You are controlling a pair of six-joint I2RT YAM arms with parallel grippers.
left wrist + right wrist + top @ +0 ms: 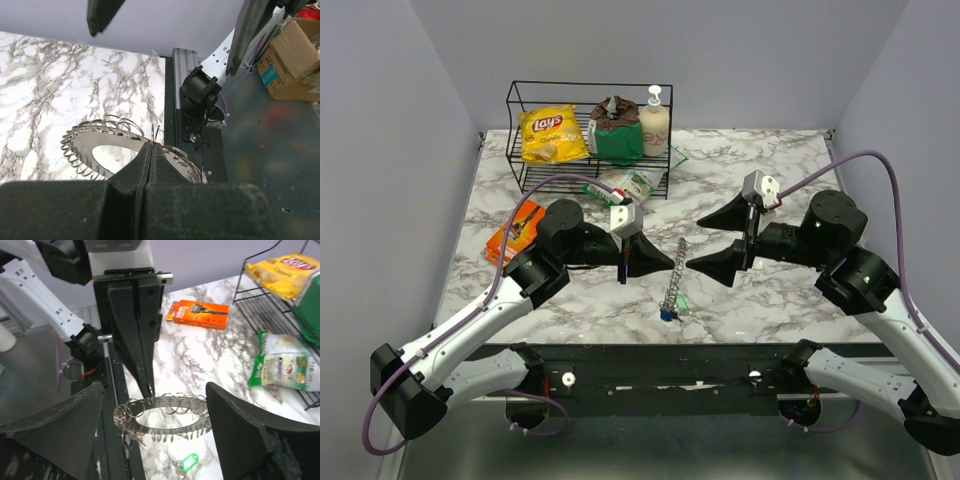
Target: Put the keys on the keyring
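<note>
The keyring, a pale coiled loop, is held up well above the marble table, between the two arms; the left gripper is closed tight, its tips pinching one side of the coil; the keys, one green-tagged and one blue, lie at the loop's near end; the right gripper is spread wide, both fingers to the right of the loop, holding nothing; an orange packet lies to the left, a wire rack behind.
</note>
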